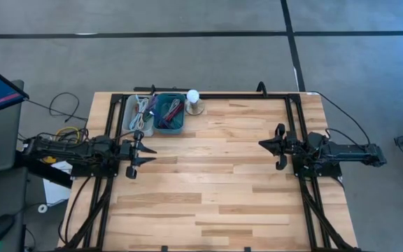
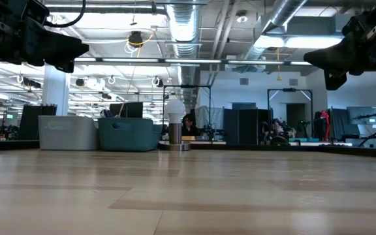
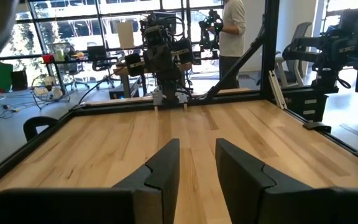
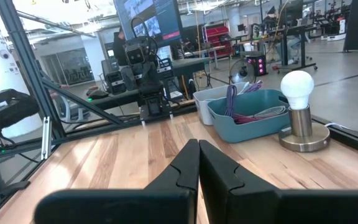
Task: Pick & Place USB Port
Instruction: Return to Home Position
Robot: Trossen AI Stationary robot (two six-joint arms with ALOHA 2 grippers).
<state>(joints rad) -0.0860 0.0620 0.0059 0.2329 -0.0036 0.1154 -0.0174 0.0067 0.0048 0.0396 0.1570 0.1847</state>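
Worktop [image 1: 222, 182], with blue bin [image 1: 171, 129] beside gray bin [image 1: 129, 113] at its far edge. Left tool [image 1: 147, 154], slightly released, and right tool [image 1: 263, 144], clenched empty, hover at opposite sides. Charger cables [image 1: 168, 110] lie inside both bins.

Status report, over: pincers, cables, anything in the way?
Left pincer open, empty, left side. Right pincer shut, empty, right side. Cables in blue bin, gray bin. Lamp beside blue bin, apart from both.

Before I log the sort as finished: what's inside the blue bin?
The blue bin holds coiled purple cables, some looping above its rim. Whatever lies under the coils, on the bin's floor, is covered.
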